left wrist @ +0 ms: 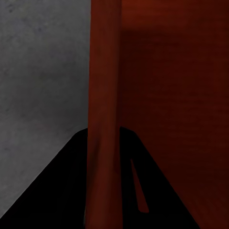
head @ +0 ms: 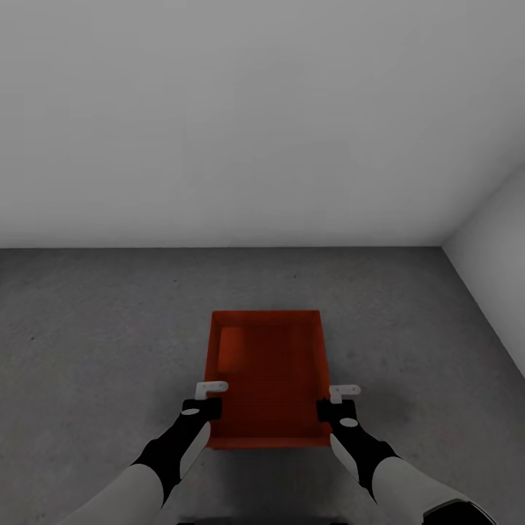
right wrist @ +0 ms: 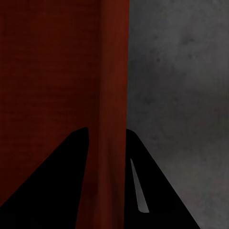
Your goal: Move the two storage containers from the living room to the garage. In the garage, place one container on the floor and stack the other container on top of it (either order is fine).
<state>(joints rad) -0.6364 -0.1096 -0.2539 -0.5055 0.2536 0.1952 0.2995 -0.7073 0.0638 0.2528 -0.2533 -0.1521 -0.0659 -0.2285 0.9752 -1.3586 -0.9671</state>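
Bin looks stiff and light, best held by its side walls, where left gripper and right gripper clamp it.

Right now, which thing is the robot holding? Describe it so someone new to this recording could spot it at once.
Start at the pale grey wall and come down the dark grey concrete floor toward the robot. In the middle, between the left gripper and right gripper, each clamped on a side wall, is the storage container. It is the sole orange-red thing here: a lidless, low-walled rectangular bin.
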